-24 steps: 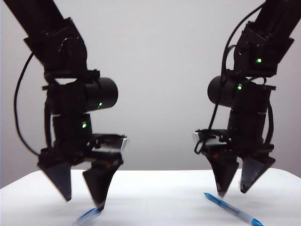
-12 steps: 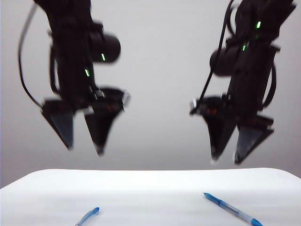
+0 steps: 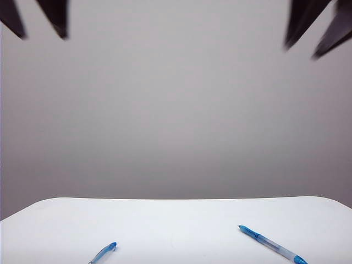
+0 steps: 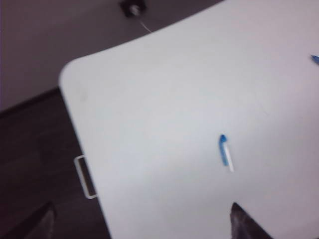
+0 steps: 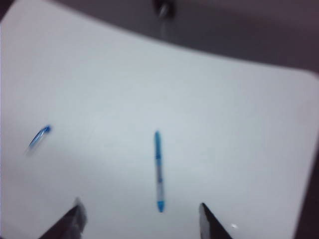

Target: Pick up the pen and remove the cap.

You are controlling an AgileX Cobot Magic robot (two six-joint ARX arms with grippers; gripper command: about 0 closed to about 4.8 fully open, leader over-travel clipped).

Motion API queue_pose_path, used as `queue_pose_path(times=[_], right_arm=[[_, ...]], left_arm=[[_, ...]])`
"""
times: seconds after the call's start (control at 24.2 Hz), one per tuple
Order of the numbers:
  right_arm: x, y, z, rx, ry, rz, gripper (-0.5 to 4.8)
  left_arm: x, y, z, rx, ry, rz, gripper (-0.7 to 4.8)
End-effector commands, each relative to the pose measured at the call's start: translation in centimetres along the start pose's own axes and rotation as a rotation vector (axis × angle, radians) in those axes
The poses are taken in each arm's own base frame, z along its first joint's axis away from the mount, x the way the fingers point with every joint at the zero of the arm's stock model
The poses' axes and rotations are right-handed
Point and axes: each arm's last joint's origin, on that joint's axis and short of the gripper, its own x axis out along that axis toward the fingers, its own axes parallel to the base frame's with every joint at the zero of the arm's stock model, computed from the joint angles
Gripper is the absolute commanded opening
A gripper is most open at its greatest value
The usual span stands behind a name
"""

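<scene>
Lying apart on the bench, pen and cap are already separated, with both claws empty and high above them.

Exterior view: the pen [image 3: 272, 245] rests at the right of the white bench [image 3: 181, 220]; the cap [image 3: 103, 253] rests well apart at the left. The left claw [image 3: 38, 19] and right claw [image 3: 313, 33] show only as fingertips at the upper corners, jaws apart. Left wrist view: the cap [image 4: 225, 152] lies on the bench [image 4: 149, 124], between the spread fingertips [image 4: 244, 221]. Right wrist view: the pen [image 5: 158, 172] lies between the parted fingertips [image 5: 212, 221]; the cap [image 5: 39, 137] is far aside. Judgement: cap removal appears complete; nothing remains held.
</scene>
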Motion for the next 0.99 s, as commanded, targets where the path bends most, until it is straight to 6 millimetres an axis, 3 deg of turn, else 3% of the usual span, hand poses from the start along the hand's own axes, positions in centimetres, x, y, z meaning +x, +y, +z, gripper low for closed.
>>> queue_pose_path(times=[0.04,0.12,0.25,0.29,0.33,0.41,0.54,0.62,0.7,0.87,0.99], right_arm=[[-4.2,-0.8,-1.5,0.044,-0.176,-0.109,2.88],[-7.2,-0.9,-3.0,0.062,-0.318,-0.149,2.32],[-10.0,-0.9,-5.3,0.076,-0.467,-0.225,1.44],[-10.7,-0.8,-6.3,0.076,-0.519,-0.237,0.72],[-10.9,-0.8,-7.6,0.069,-0.581,-0.235,0.29],[-10.3,-0.8,-9.5,0.063,-0.635,-0.245,0.06],[-8.8,-0.8,-12.8,0.100,-0.733,-0.224,-0.01],[-7.7,-0.9,-14.2,0.165,-0.806,-0.190,-0.01],[-6.1,-1.2,-15.6,0.231,-0.891,-0.134,-0.01],[-2.9,-2.0,-17.3,0.256,-0.870,-0.116,-0.01],[-1.9,-2.3,-17.7,0.255,-0.874,-0.130,-0.01]], left_arm=[[-2.1,0.9,-3.0,-0.046,-0.141,0.082,4.79],[-2.6,2.0,-5.5,-0.104,-0.219,0.147,4.79],[-2.5,3.2,-8.8,-0.201,-0.283,0.246,4.79],[-2.5,3.6,-10.0,-0.238,-0.312,0.267,4.52],[-2.6,3.7,-11.2,-0.275,-0.361,0.243,3.83],[-2.9,3.6,-12.6,-0.329,-0.468,0.223,3.07],[-3.3,3.1,-14.4,-0.337,-0.644,0.261,1.30],[-3.4,2.6,-15.0,-0.335,-0.783,0.152,1.03],[-2.7,2.2,-15.8,-0.332,-0.868,0.124,0.08],[0.2,1.6,-17.8,-0.349,-0.910,0.106,-0.03],[1.8,1.2,-18.9,-0.436,-0.923,0.053,-0.03]])
